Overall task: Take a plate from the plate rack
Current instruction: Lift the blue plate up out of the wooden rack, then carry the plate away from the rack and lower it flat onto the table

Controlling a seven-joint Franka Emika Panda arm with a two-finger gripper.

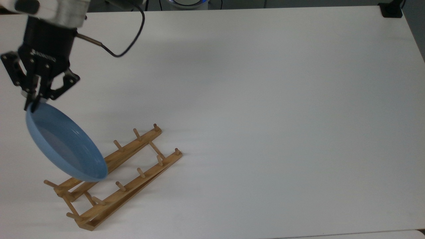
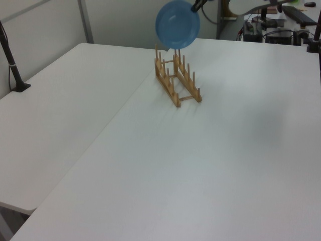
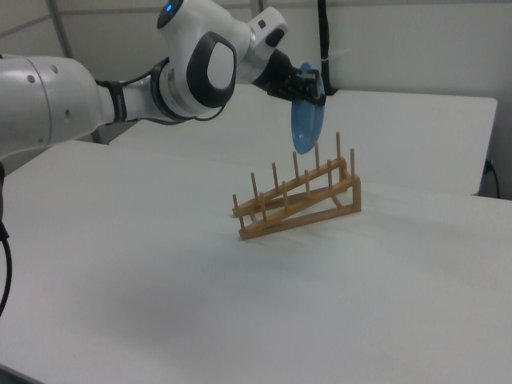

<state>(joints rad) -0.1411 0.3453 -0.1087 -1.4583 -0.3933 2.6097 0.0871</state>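
Note:
My gripper [image 1: 32,103] is shut on the upper rim of the blue plate [image 1: 64,142], which hangs tilted in the air at the top view's left. In the left view the plate [image 2: 177,24] sits above the far end of the wooden plate rack [image 2: 176,80], with the gripper [image 2: 196,6] at its upper right edge. In the right view the plate [image 3: 306,120] hangs edge-on over the rack's [image 3: 300,200] tall end, its lower edge about level with the peg tips. The rack [image 1: 116,172] lies slantwise on the white table with no plate between its pegs.
The white table [image 1: 265,99] stretches wide to the top view's right of the rack. A black block [image 1: 391,10] sits at its far right corner. A black post [image 2: 10,55] stands on the adjoining table at the left view's left.

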